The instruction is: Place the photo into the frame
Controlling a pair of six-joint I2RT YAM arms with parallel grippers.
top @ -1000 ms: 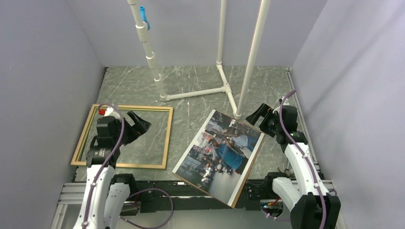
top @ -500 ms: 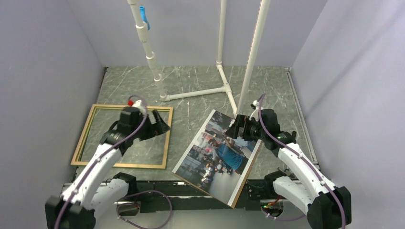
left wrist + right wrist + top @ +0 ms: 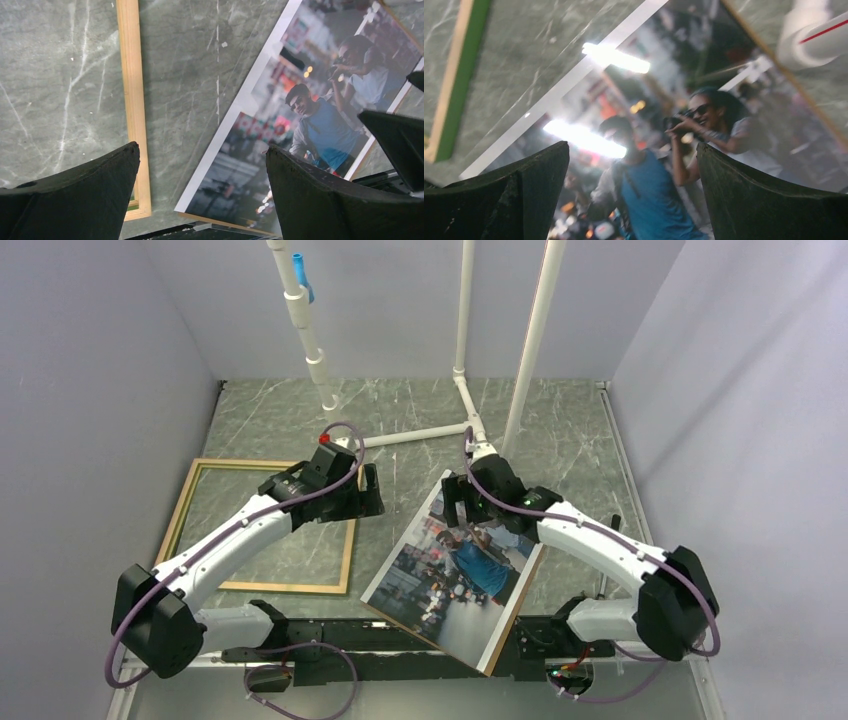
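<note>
Photo (image 3: 455, 570) is lying picture side up on the green marbled tabletop (image 3: 420, 410), right of centre and turned at an angle. Its near corner pokes out past the table's front edge. You can see a thin brown board edge (image 3: 519, 592) peeking out along the photo's right side.

Your frame (image 3: 285, 589) sits flat on the left side of the table, light wood face up with a bit of green along the inner edge. It's just beside the photo with a strip of bare table between them, and nothing is inside it.

Your left gripper (image 3: 372, 490) is over that strip. In its wrist view the frame's right rail runs by one finger and the photo's white border by the other. The jaws are spread wide with nothing between them.

Your right gripper (image 3: 452, 502) is above the photo's far end, also spread wide and holding nothing. The guy in the blue shirt shows up between its fingers. Neither gripper touches anything.

White pipe stand (image 3: 462, 340) is at the back.
</note>
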